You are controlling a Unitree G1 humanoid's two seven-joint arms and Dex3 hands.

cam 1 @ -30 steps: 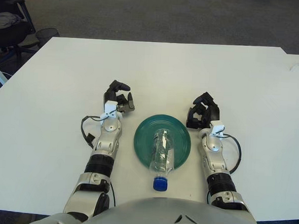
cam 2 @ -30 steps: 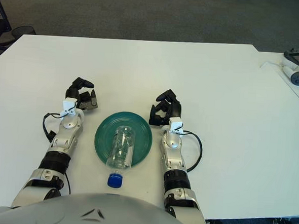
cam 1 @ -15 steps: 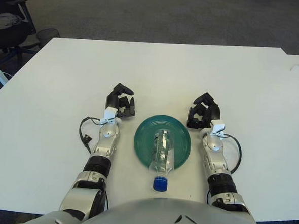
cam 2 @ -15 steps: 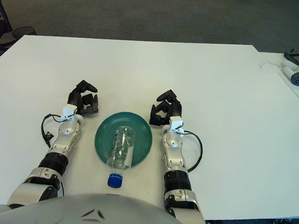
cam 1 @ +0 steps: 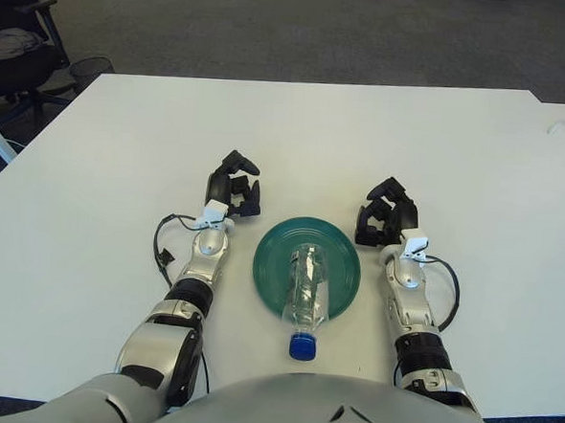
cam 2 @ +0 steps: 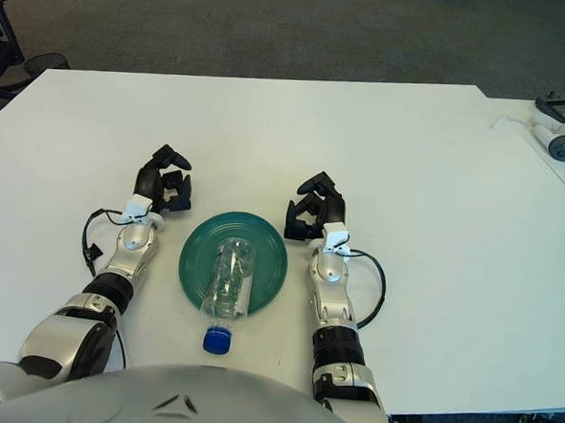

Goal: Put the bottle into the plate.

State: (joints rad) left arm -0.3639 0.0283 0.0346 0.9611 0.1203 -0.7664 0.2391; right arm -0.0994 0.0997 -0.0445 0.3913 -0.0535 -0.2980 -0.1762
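1. Bottle [cam 1: 306,292]: lies on its side across the plate [cam 1: 342,258], blue cap overhanging the near rim; placement appears complete.
2. Right hand [cam 1: 386,214]: fingers curled, empty, beside the plate.
3. Left hand [cam 1: 234,185]: fingers curled, empty; has advanced slightly farther along the surface [cam 1: 297,136].

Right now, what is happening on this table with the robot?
Nothing is being held. A clear bottle lies on its side across the green plate, with its blue cap end sticking out past the near rim toward the robot. The left hand shows beside the plate's left edge and the right hand beside its right edge, both with curled fingers and holding nothing.
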